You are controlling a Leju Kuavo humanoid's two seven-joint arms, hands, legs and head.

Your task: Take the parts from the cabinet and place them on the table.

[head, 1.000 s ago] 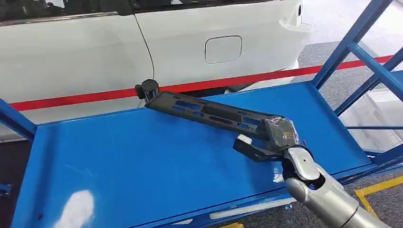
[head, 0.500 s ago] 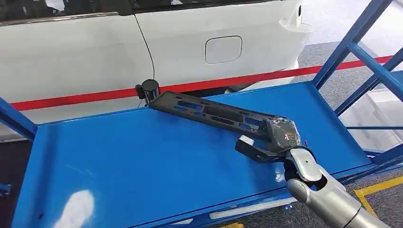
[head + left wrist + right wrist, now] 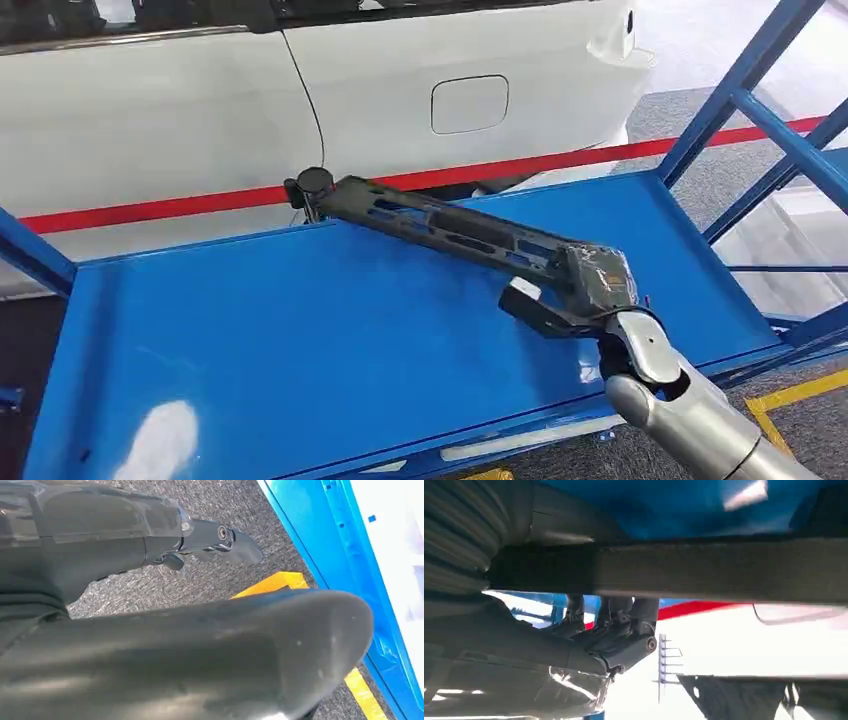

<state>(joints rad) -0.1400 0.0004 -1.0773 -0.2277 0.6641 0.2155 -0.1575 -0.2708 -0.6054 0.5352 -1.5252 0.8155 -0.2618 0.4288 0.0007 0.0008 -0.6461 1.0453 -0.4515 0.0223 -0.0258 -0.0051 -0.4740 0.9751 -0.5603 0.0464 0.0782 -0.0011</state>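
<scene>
A long black slotted part (image 3: 450,232) lies slantwise over the blue table top (image 3: 250,340). My right hand (image 3: 590,290) grips its near end, wrapped in clear film, close to the table's front right. The part's far end is raised off the surface and points at the back edge, near a black post head (image 3: 315,182). In the right wrist view the part (image 3: 724,567) runs as a dark bar across my right hand (image 3: 619,635), whose fingers curl around it. My left hand (image 3: 210,537) hangs over grey carpet, fingers stretched out and holding nothing.
A white car (image 3: 300,90) stands just behind the table, with a red barrier belt (image 3: 150,208) running from the black post. Blue frame struts (image 3: 760,110) rise at the right. Yellow floor tape (image 3: 790,395) marks the carpet at the front right.
The part's far end has risen slightly at the back edge, still beside the black post. My right hand has shifted slightly right while keeping its grip.
</scene>
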